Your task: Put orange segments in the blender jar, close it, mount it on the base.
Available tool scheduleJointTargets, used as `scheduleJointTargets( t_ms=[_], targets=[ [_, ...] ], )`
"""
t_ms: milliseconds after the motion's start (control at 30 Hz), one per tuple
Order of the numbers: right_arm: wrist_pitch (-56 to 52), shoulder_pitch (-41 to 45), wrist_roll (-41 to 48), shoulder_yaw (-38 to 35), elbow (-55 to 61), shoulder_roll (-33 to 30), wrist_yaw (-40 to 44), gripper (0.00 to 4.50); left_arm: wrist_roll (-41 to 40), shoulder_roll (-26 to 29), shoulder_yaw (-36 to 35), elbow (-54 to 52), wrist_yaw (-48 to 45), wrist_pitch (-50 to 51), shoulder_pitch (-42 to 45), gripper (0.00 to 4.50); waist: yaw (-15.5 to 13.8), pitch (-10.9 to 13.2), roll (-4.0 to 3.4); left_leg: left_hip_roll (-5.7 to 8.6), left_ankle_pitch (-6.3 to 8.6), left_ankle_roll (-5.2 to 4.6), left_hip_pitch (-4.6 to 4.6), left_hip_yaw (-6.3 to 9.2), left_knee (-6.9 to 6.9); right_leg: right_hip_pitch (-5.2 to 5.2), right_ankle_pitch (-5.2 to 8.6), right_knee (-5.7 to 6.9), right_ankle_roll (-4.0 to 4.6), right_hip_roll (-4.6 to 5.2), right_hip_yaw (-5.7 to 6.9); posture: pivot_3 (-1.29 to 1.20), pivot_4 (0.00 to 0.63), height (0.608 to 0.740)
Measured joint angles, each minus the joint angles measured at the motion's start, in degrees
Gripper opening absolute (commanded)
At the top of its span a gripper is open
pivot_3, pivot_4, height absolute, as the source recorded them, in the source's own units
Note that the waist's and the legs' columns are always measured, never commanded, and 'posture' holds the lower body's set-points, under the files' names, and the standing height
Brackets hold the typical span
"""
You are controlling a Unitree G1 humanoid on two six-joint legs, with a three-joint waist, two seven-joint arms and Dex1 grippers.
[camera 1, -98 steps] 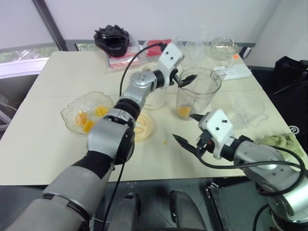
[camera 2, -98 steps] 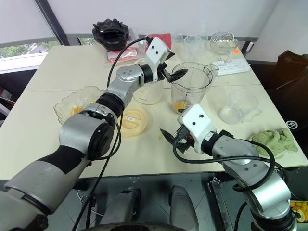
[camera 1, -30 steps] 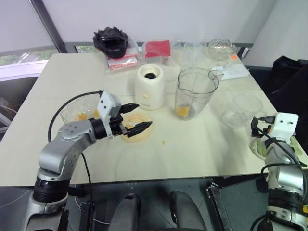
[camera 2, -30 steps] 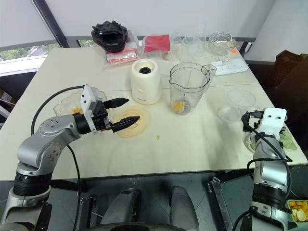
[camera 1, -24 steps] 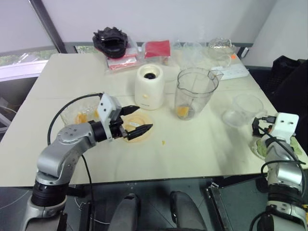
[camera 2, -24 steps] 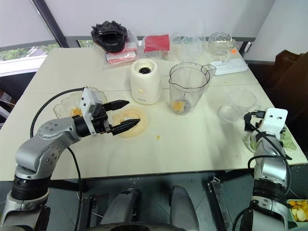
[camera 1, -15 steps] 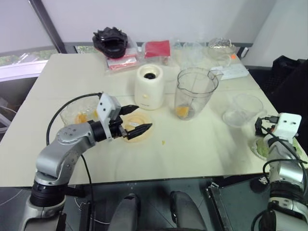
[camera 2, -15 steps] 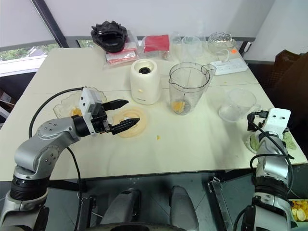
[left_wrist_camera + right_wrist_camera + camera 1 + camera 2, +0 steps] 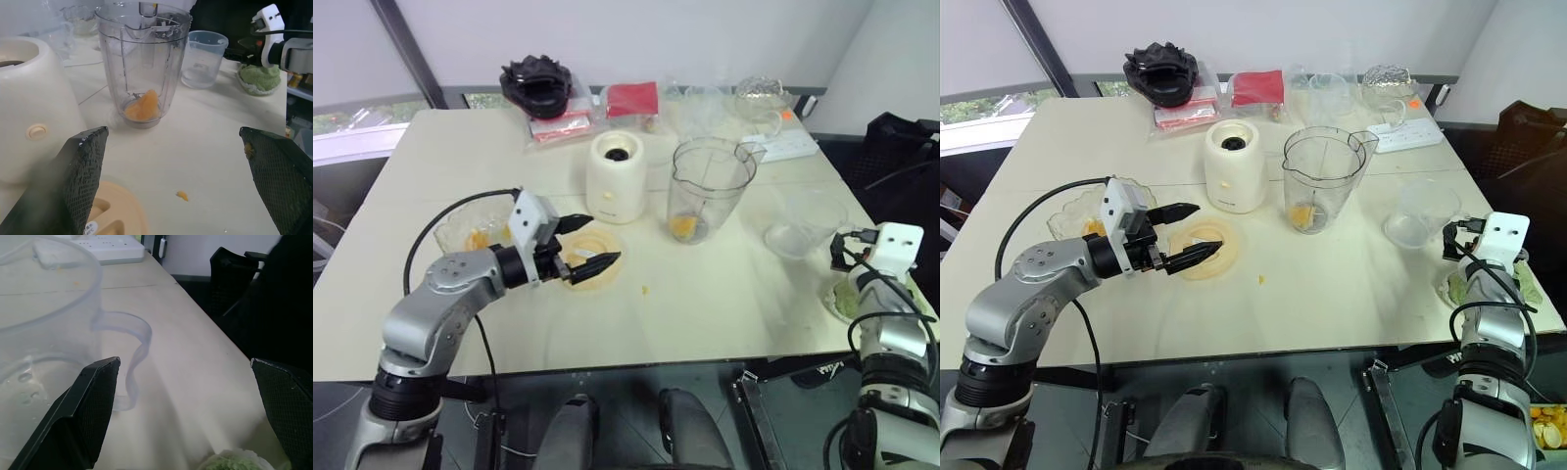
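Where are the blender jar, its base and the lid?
blender jar (image 9: 1320,171), right eye view, clear side wall.
blender base (image 9: 1234,181), right eye view, cream front.
lid (image 9: 1218,235), right eye view, top face near the rim.

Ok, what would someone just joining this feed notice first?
The clear blender jar stands mid-table with no lid on and orange pieces at its bottom. To its left, the left gripper hovers, jaws open, over the cream lid, which lies flat in front of the white base.
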State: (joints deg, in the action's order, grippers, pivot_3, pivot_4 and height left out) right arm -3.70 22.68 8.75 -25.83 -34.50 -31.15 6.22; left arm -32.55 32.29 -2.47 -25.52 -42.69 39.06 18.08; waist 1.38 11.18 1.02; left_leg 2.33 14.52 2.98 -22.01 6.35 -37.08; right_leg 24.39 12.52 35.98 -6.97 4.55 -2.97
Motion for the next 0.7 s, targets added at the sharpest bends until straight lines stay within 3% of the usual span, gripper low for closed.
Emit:
scheduleJointTargets(
  t_ms=[700],
  targets=[
    [8.4,8.8,-0.6,2.0,-17.7,-3.6,1.0,4.43,-0.4,1.2,0.0,-0.5,0.5,0.0,0.5,4.47,1.2,0.0,0.01,0.01,0.0,0.0,-0.02,0.0,0.03,-0.01,0.0,-0.08,-0.01,0.0,-0.01,0.0,0.15,0.74]
  ],
)
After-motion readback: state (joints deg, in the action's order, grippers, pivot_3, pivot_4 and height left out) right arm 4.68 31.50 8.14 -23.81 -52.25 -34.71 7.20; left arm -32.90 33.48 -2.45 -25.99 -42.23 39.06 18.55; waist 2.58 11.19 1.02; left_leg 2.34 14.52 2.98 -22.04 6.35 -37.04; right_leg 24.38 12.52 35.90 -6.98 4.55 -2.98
